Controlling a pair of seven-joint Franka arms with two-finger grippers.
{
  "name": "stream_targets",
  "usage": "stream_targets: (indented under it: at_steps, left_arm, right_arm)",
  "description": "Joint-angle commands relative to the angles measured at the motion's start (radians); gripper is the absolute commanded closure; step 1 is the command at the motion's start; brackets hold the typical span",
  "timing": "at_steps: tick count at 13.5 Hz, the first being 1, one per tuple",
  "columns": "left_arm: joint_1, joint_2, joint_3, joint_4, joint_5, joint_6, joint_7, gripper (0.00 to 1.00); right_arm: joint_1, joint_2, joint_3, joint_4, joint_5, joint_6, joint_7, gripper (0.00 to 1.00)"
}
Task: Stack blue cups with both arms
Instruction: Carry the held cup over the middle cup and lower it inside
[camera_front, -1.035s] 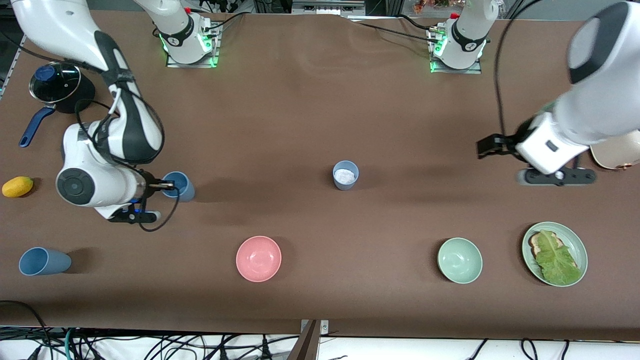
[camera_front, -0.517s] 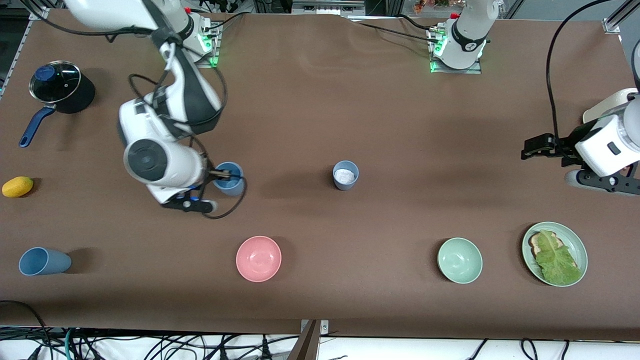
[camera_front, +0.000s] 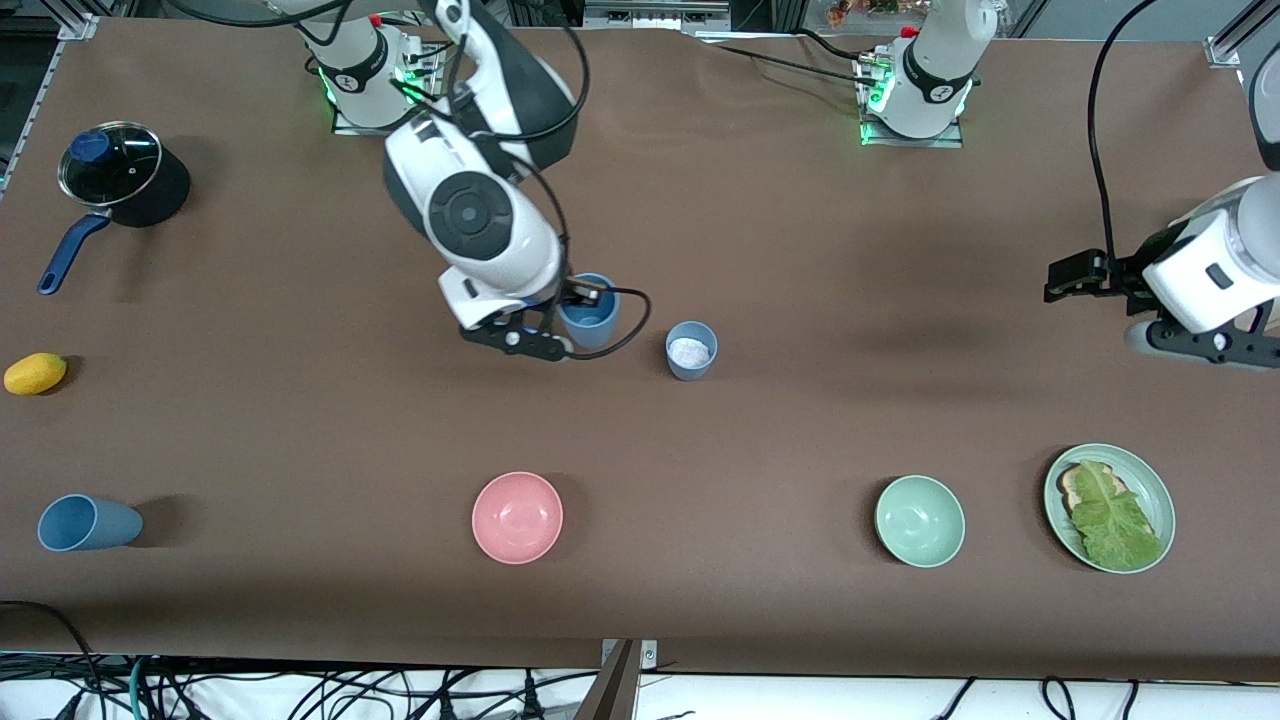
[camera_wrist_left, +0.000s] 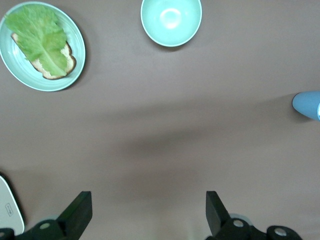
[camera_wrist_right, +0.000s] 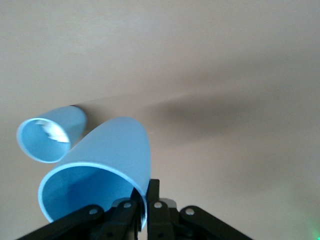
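Right gripper (camera_front: 585, 297) is clamped on the rim of a sky-blue tapered plastic cup (camera_front: 588, 312), upright, beside the duller grey-blue cup (camera_front: 691, 351); the left gripper (camera_front: 1068, 277) waits, fingers apart.

both arms are glossy white with rounded segments, black bands and round dark grey joint caps. the right arm (camera_front: 470, 215) trails looping black cables around its wrist; the left arm (camera_front: 1215, 270) carries one long black cable. their bases glow green, with small red caps. the gripper parts are matte black.
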Motion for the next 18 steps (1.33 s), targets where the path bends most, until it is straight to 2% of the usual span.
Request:
stream_targets:
  at_steps: [1, 4, 6, 9, 14, 16, 18]
  left_arm:
    - [-0.037, -0.192, 0.042, -0.229, -0.023, 0.165, 0.016, 0.0]
    - [-0.084, -0.214, 0.084, -0.253, -0.02, 0.174, 0.028, 0.0]
    - [-0.075, -0.202, 0.088, -0.238, -0.025, 0.173, 0.032, 0.0]
    - [-0.092, -0.206, 0.091, -0.234, -0.019, 0.17, 0.029, 0.0]
    - [-0.121, -0.209, 0.111, -0.225, -0.02, 0.17, 0.027, 0.0]
    - [-0.192, -0.211, 0.188, -0.225, -0.017, 0.17, 0.027, 0.0]
    - [-0.177, -0.206, 0.197, -0.225, -0.022, 0.17, 0.03, 0.0]
  right_arm:
    - [0.064, 0.126, -0.009, 0.164, 0.018, 0.013, 0.123, 1.0]
    - [0.078, 0.142, -0.008, 0.164, 0.028, 0.088, 0.158, 1.0]
    - [0.081, 0.15, -0.008, 0.164, 0.079, 0.145, 0.165, 1.0]
    - [0.1, 0.173, -0.009, 0.166, 0.083, 0.22, 0.19, 1.0]
    - [0.12, 0.202, -0.009, 0.164, 0.09, 0.231, 0.19, 1.0]
    - [0.12, 0.211, -0.009, 0.164, 0.088, 0.231, 0.19, 1.0]
    - [0.12, 0.217, -0.011, 0.164, 0.088, 0.233, 0.188, 1.0]
